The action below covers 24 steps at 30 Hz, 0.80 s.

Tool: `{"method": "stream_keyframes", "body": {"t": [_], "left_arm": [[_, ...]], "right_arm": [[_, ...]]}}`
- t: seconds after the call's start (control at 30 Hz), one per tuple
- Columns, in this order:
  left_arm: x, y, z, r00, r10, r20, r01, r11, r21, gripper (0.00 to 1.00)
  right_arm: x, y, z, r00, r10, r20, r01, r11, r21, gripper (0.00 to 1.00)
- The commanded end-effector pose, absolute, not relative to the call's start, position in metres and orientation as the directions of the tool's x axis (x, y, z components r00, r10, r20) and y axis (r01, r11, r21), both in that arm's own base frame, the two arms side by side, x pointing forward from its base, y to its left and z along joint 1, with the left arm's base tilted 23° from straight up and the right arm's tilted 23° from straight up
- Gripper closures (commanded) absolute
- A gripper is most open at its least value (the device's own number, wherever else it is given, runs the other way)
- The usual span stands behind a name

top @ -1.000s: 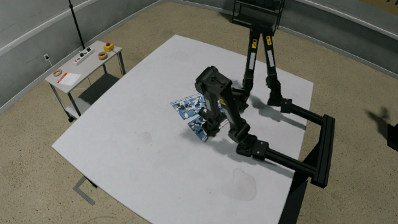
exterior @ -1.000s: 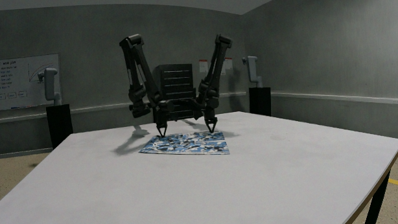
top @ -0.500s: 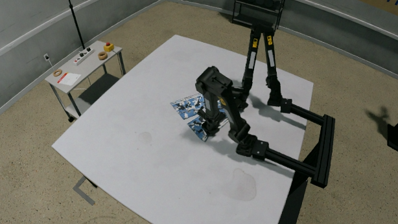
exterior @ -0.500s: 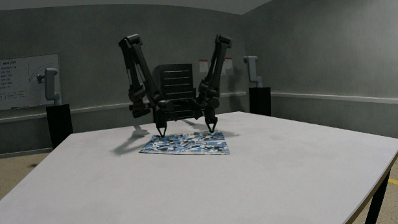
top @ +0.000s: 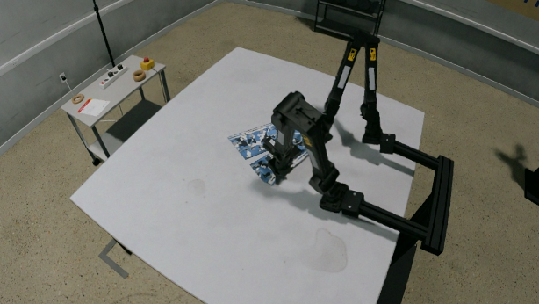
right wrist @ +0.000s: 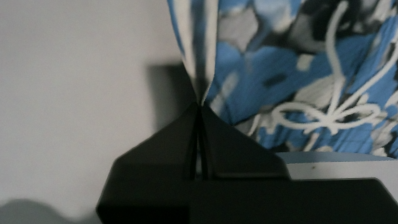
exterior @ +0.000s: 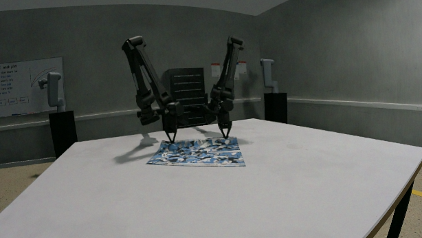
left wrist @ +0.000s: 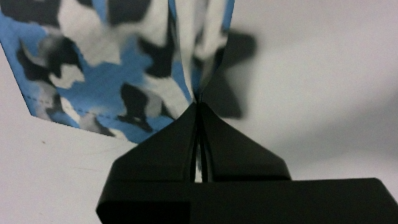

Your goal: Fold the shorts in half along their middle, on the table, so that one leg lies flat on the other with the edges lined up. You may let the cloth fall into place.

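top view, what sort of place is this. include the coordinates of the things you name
Probably a robotics lab or workshop: two black robot arms [top: 312,145] [exterior: 144,72] on a big white table [top: 145,184] [exterior: 206,199], a small side table with a power strip, and a red-and-yellow stop button [top: 147,64].

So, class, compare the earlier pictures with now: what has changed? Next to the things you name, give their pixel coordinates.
Both the left gripper [top: 280,176] [exterior: 226,137] [left wrist: 198,111] and the right gripper [exterior: 172,142] [right wrist: 198,111] have risen slightly, lifting the far edge of the shorts [top: 250,141] [exterior: 203,156] [left wrist: 92,82] [right wrist: 280,70] a little. Nothing was newly gripped or let go: each keeps its pinch on that edge. The edge nearest the exterior camera stays on the table [top: 197,110] [exterior: 206,199].
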<state>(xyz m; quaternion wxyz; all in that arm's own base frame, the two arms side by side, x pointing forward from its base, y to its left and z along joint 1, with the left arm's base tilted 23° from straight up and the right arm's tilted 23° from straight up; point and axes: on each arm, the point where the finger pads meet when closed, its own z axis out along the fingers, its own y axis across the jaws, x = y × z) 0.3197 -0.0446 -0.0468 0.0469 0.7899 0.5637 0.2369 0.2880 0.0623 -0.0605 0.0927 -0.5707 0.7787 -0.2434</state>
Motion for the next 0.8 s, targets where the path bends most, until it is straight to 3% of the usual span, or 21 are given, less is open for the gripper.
{"method": "stream_keyframes", "body": {"t": [0.0,0.77], "left_arm": [[0.343,-0.056,-0.019,0.221,0.921,0.32,0.848,-0.344,0.403,1.0],[0.341,-0.053,-0.012,0.21,0.923,0.324,0.853,-0.335,0.401,1.0]], "right_arm": [[0.298,0.057,-0.047,-0.34,-0.93,0.141,-0.838,0.231,-0.495,1.0],[0.283,0.052,-0.048,-0.329,-0.928,0.175,-0.856,0.215,-0.469,1.0]]}}
